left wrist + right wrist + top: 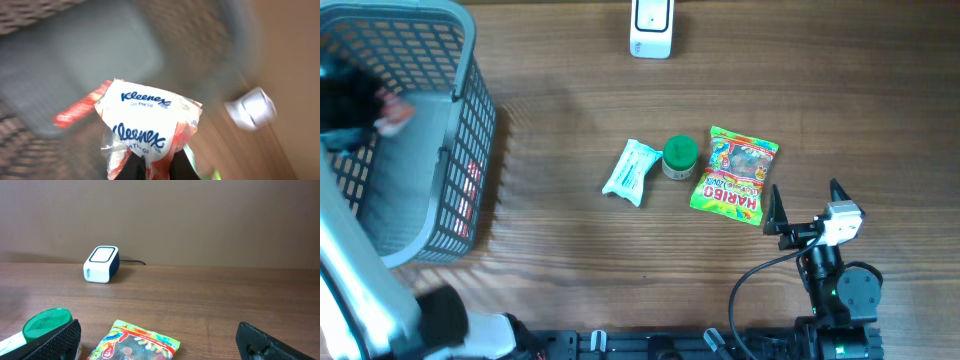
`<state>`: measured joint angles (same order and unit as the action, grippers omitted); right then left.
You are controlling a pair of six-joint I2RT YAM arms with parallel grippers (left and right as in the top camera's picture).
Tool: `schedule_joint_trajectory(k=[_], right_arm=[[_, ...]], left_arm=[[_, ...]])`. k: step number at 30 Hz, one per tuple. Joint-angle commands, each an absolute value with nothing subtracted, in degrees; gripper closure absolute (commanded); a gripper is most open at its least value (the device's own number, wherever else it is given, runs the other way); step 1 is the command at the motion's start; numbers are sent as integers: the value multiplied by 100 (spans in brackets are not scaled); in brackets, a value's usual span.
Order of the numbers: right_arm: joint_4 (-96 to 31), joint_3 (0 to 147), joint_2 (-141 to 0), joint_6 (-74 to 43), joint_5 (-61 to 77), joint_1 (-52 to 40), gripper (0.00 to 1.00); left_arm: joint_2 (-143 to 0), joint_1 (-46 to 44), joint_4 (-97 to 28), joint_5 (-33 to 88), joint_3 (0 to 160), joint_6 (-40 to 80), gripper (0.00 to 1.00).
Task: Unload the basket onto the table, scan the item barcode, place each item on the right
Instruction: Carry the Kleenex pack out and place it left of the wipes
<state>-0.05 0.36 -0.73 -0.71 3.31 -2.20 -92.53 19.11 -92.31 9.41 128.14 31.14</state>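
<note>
- Now, the left gripper is clamped on a Kleenex pack, the item to scan. It pinches the pack by one edge above the grey basket, probably to lay it on the table. No barcode shows on the visible face.
- The right gripper rests with jaws wide apart and holds nothing. It sits just beside the Haribo bag, likely ready for another item.
- Count: one scanner, one basket and one held Kleenex pack. On the table lie one tissue pack, one green-lidded jar and one Haribo bag. At least one red packet lies in the basket.
</note>
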Motion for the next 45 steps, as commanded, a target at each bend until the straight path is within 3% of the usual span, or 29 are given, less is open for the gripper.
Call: schedule_joint_trajectory(k=[1, 6, 9, 15, 22, 27, 28, 31, 32, 33, 39, 45], right_arm=[[8, 30, -27, -3, 259, -204, 0], [8, 30, -27, -3, 259, -204, 0], [8, 30, -27, -3, 259, -204, 0], [8, 30, -27, -5, 259, -204, 0], [8, 30, -27, -3, 261, -204, 0], [8, 30, -27, -3, 259, -204, 0], [8, 30, -27, -3, 259, -204, 0], [8, 30, -27, -3, 259, -207, 0], [8, 30, -27, -3, 259, -204, 0], [8, 30, -27, -3, 259, -207, 0], [8, 30, -25, -3, 259, -204, 0], [8, 30, -27, -3, 259, -204, 0]], left_arm=[[-8888, 16, -9105, 1033, 12901, 2912, 96], [-9292, -2528, -9091, -797, 12682, 2906, 96], [-9819, -3389, -9037, -1959, 12154, 2895, 96], [-10573, -3096, -7813, -2727, 10226, 3669, 96], [-10700, -2714, -4753, -1146, 7955, 2980, 96], [-11021, -2716, -4246, -1087, 7601, 3026, 91], [-11111, -2716, -4261, -1013, 7601, 3024, 82], [-11155, -2714, -4309, -1114, 7618, 3020, 24], [-11080, -2714, -4381, -1260, 7677, 3020, 9], [-10965, -2714, -4550, -1531, 7808, 3020, 2], [-9946, -2714, -6047, -2877, 9502, 3015, 0], [-8823, -2484, -6514, -2886, 10962, 3002, 0]])
